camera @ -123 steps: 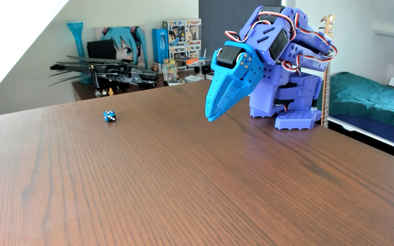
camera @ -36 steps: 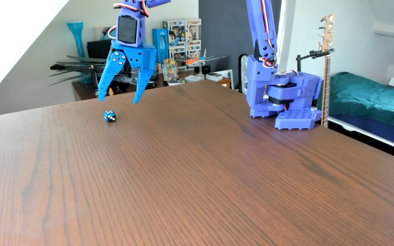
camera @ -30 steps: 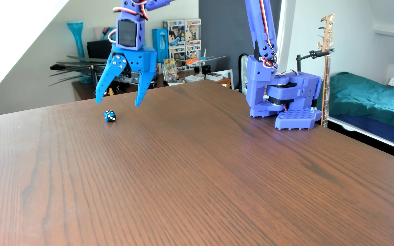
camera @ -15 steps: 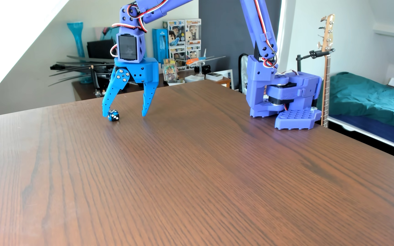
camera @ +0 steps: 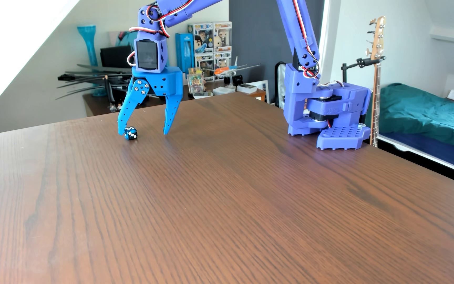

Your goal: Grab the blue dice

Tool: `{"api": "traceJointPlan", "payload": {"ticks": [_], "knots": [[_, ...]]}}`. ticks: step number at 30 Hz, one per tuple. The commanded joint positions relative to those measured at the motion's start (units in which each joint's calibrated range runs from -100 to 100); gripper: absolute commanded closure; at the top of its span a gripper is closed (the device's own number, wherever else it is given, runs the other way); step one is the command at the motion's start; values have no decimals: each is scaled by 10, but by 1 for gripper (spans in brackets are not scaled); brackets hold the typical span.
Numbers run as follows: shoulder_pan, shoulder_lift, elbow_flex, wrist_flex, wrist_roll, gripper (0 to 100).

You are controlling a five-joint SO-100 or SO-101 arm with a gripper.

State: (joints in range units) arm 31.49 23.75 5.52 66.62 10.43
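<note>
Nothing has shifted since half a second ago. Gripper (camera: 143,133) spread wide, tips at table (camera: 220,204) level; dice (camera: 131,133) touching the left tip's inner side, right tip well apart at 3 o'clock. Dice glossy, rounded (white pips); woodgrain bare toward 6 o'clock.

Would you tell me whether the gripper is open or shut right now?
Open. The gripper has its fingertips spread wide near the table; the blue dice sits beside the left one.
</note>
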Motion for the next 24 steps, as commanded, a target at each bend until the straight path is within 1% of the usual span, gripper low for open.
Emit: {"api": "traceJointPlan", "payload": {"ticks": [1,5,17,20,24], "knots": [[6,-14,-14,-6,-3,68],[20,3,-22,1,-2,68],[21,5,-19,3,3,68],[19,6,-18,3,7,73],[21,6,-18,3,5,85]]}}
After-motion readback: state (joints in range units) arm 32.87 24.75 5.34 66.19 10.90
